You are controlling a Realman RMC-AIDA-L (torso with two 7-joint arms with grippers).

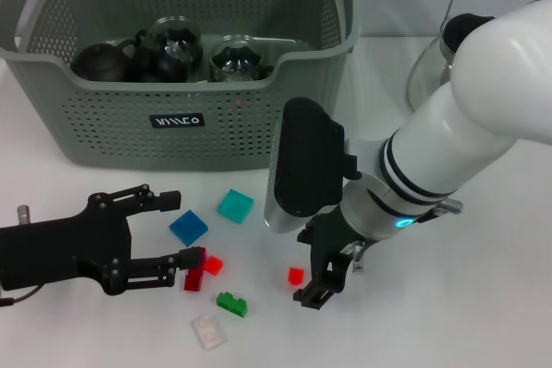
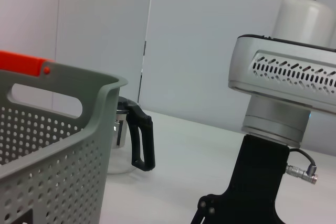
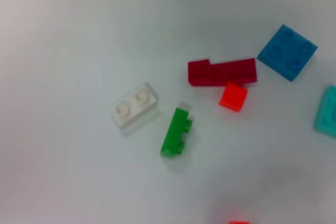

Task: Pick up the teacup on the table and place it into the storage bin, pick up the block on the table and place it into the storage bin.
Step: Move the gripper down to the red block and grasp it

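The grey-green storage bin [image 1: 112, 118] stands at the back and holds a dark teapot [image 1: 99, 62] and two glass teacups [image 1: 175, 40] [image 1: 235, 56]. I see no teacup on the table. Loose blocks lie in front of it: blue [image 1: 188, 227], teal [image 1: 235, 206], red [image 1: 213, 265], dark red [image 1: 195, 279], green [image 1: 231, 303], clear white [image 1: 208, 331] and a small red one [image 1: 296, 276]. My left gripper [image 1: 179, 230] is open and raised, with the blue block between its fingertips in the head view. My right gripper [image 1: 315, 289] hangs right beside the small red block.
A glass kettle [image 1: 427, 66] with a black handle [image 2: 140, 142] stands right of the bin, behind my right arm [image 1: 466, 144]. The bin's wall [image 2: 52, 145] fills the left side of the left wrist view. The right wrist view shows the blue [image 3: 287, 52], dark red [image 3: 222, 71], green [image 3: 176, 132] and white [image 3: 135, 106] blocks.
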